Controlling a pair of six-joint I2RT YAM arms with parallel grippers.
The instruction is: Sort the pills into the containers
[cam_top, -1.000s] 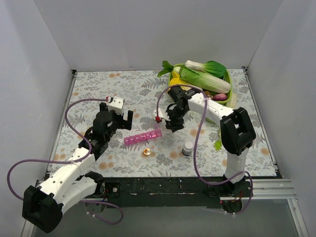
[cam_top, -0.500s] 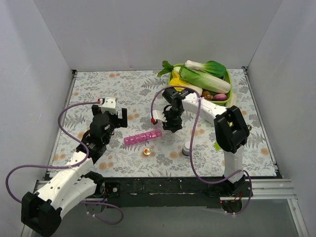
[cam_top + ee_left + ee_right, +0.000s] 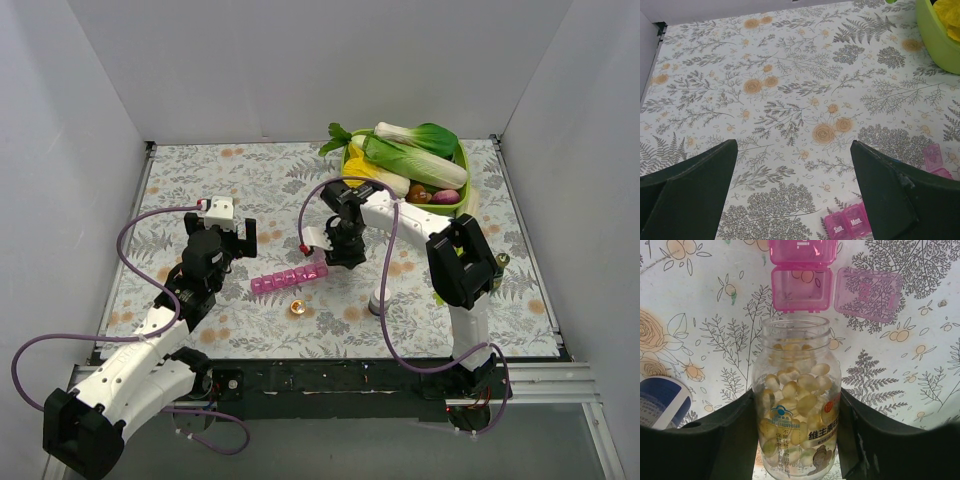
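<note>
We've got the floral table (image 3: 790, 75) with our left gripper (image 3: 792, 165) hanging wide open above it, holding nothing. Our right gripper (image 3: 346, 250) is clamped round the uncapped pill bottle (image 3: 797, 390), mouth right by the pink pill organiser (image 3: 801, 289)'s open end compartment, which looks empty, we think.

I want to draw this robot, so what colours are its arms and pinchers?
The left arm and right arm are chunky white tubes with black joints. Each carries a looping purple cable with a small red tip. The left gripper and right gripper each have two flat, dark, wedge-shaped fingers.
</note>
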